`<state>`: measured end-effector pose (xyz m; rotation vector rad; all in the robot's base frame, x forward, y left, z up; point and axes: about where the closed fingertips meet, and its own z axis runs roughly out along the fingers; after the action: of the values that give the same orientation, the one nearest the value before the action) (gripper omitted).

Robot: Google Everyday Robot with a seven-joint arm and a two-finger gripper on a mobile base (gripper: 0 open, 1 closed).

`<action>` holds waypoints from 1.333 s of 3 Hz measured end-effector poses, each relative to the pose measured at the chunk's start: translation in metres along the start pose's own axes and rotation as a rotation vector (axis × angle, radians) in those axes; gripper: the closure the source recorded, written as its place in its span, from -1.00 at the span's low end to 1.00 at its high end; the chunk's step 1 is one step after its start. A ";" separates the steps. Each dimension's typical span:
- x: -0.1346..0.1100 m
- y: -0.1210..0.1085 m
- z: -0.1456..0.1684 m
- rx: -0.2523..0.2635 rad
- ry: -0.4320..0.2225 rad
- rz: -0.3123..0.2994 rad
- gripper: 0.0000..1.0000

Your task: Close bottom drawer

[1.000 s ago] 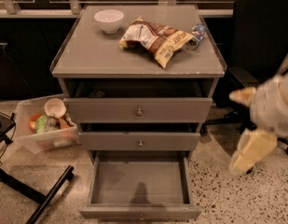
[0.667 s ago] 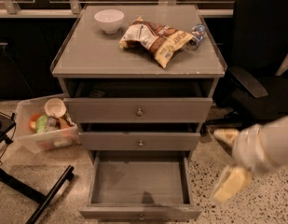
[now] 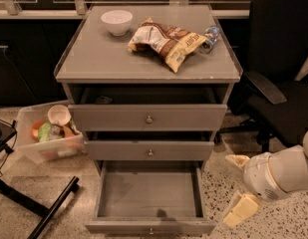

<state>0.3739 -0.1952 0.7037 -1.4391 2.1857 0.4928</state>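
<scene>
The bottom drawer (image 3: 149, 194) of the grey cabinet (image 3: 143, 63) is pulled far out toward me. It is a shallow grey box, empty inside, with a small round knob (image 3: 151, 230) on its front edge. My gripper (image 3: 239, 185) is low at the right, just beside the drawer's right front corner. Its two cream fingers (image 3: 241, 210) stand spread apart, holding nothing and not touching the drawer. The middle drawer (image 3: 149, 151) is nearly shut and the top drawer (image 3: 147, 117) stands slightly out.
On the cabinet top lie a white bowl (image 3: 116, 21), a snack bag (image 3: 166, 41) and a small bottle (image 3: 209, 36). A clear bin (image 3: 48, 136) of items sits on the floor at left. A black office chair (image 3: 280, 91) stands at right, and a dark bar (image 3: 51, 210) lies at lower left.
My gripper and arm have moved left and downward, from beside the middle drawers to near the open bottom drawer's right front corner. The drawers have not moved.
</scene>
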 end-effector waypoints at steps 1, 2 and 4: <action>0.006 -0.005 0.023 -0.016 0.024 -0.001 -1.00; 0.031 -0.015 0.070 -0.043 -0.001 0.018 -1.00; 0.098 -0.030 0.218 -0.121 -0.078 0.036 -1.00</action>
<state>0.4099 -0.1635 0.4680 -1.4188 2.1561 0.6928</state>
